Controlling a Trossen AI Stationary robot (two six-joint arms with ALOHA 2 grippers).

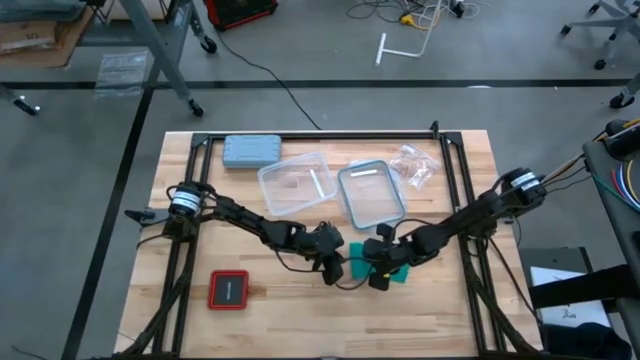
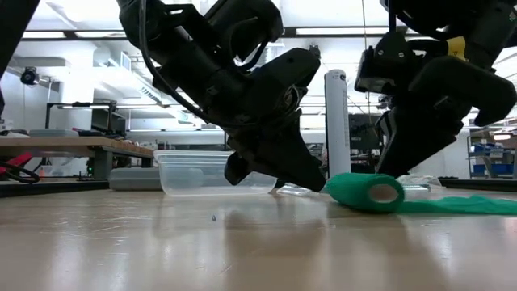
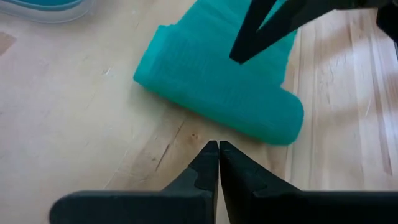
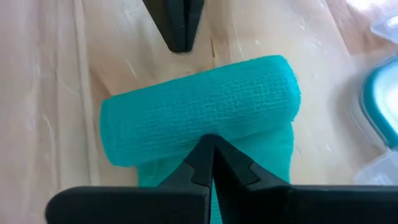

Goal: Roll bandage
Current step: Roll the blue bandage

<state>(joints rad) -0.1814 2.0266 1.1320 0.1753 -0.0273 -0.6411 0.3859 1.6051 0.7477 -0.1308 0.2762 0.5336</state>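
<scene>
On table (image 1: 300, 320), centre: bandage (image 2: 367, 192), teal, part-rolled, judged soft, light, best nudged at roll; left pincer (image 3: 218, 152) and right pincer (image 4: 210, 146) both closed, empty.

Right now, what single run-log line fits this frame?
task: roll bandage | bandage: partly rolled, tail flat on table | left gripper: shut, beside roll | right gripper: shut, against roll

I see grey floor (image 1: 90, 130) around my table, loose cables (image 1: 400, 15) far, ceiling striplights (image 2: 73, 35) beyond.
</scene>
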